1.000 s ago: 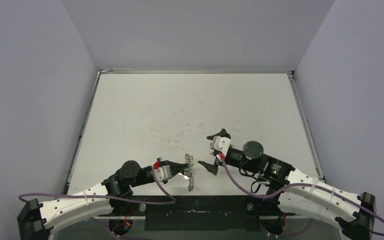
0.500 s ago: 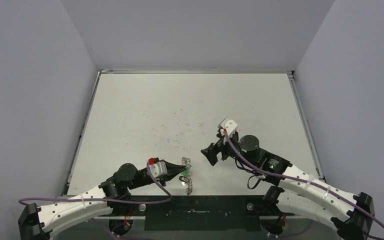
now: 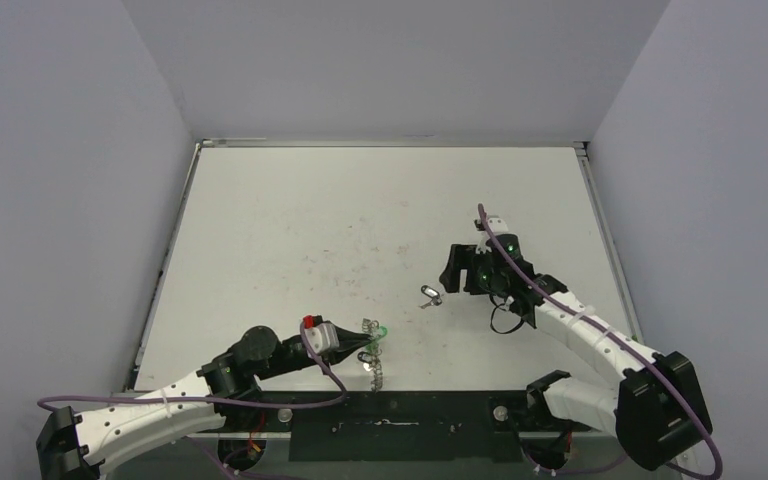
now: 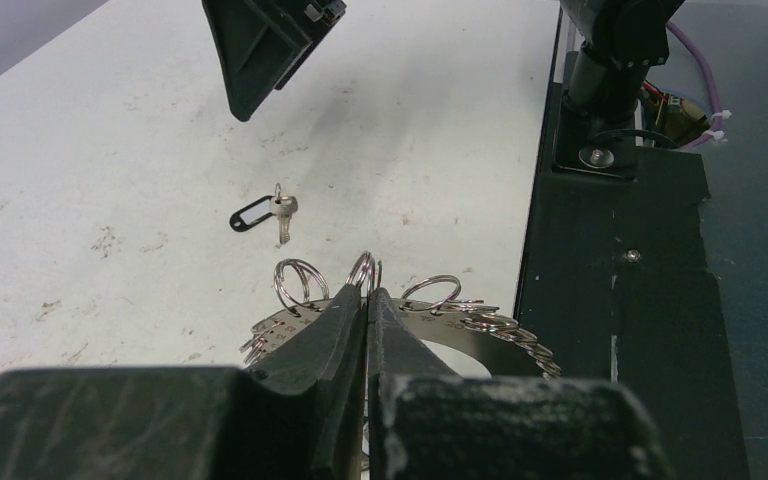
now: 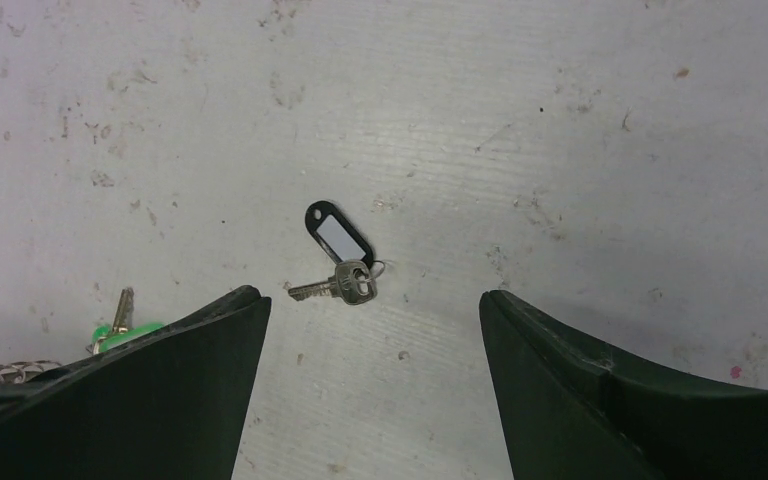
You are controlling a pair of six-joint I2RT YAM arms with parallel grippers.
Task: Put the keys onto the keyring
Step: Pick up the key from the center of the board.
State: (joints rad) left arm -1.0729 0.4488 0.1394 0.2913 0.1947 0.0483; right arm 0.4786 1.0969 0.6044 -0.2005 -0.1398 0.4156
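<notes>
Above the scuffed white surface the right gripper is held with jaws wide apart; a silver key is seen lying between them, its black tag label unreadable. The left gripper is clamped on the keyring at the near edge, the green-headed key half hidden beside it

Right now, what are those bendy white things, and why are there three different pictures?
Those are two robot arms with pincher hands called grippers. One picture looks down from above; the other two come from little cameras on each wrist. On the white table lies a silver key with a black tag. The left gripper is pinched shut on the keyring, a lacy metal hoop with small rings along its edge, and a green-headed key shows beside it. The right gripper is open, holding nothing, hovering above the tagged key.
</notes>
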